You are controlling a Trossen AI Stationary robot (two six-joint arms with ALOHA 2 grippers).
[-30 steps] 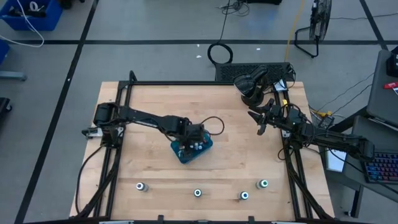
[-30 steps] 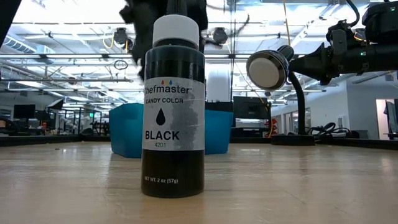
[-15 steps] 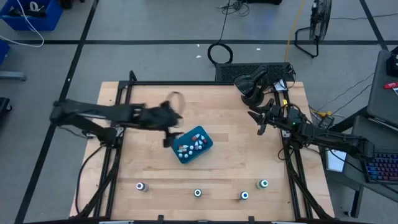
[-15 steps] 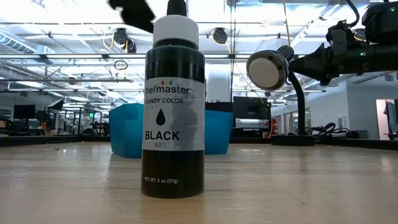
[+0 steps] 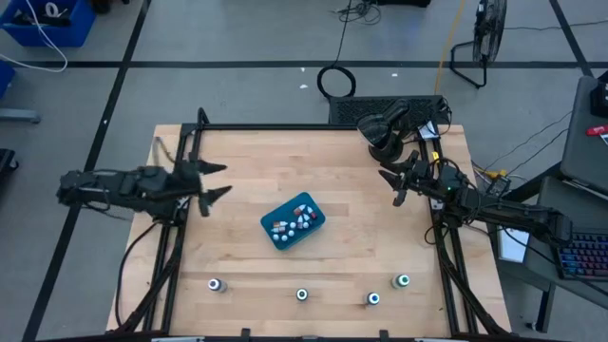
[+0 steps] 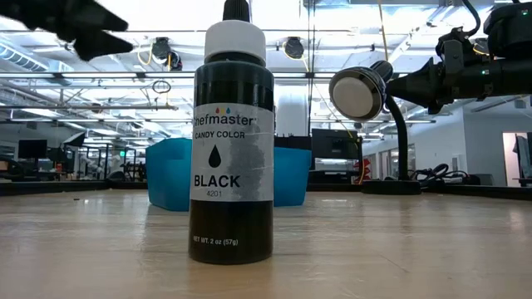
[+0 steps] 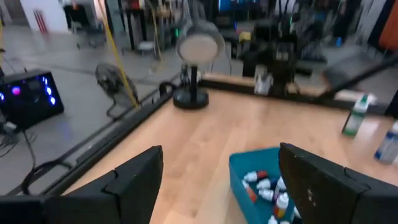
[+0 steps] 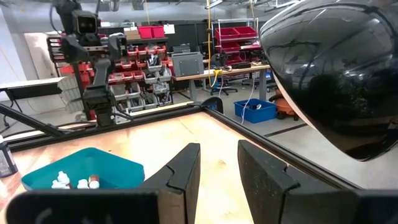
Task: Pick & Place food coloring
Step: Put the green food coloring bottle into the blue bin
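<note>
On the wooden tabletop (image 5: 361, 228), seen from above, the teal tray (image 5: 294, 221) sits at the centre, turned askew, and holds a cluster of small food coloring bottles (image 5: 292, 222) with white and red caps. The left gripper (image 5: 214, 180) hangs at about nine o'clock from the tray, over the tabletop's left side and well apart from the tray; its jaws stand wide open and hold nothing, and its own wrist camera shows the tray (image 7: 245, 168) and small bottles (image 7: 266, 188) through the gap between its spread fingers (image 7: 134, 180). The right gripper (image 5: 397, 185) waits at about three o'clock from the tray, near the right edge, just beside a black desk lamp (image 5: 382, 130); its jaws are parted only narrowly and grip nothing, as its wrist view shows by the slim gap between its fingers (image 8: 180, 171), with the tray (image 8: 81, 167) farther off. Four bigger dark bottles stand upright in a loose row toward six o'clock, along the near edge: one at the left (image 5: 216, 284), one at the middle (image 5: 302, 294), and two at the right (image 5: 373, 299) (image 5: 403, 281). In the low view one of them, labelled BLACK (image 6: 233, 141), stands close up with the tray (image 6: 170, 170) behind it.
</note>
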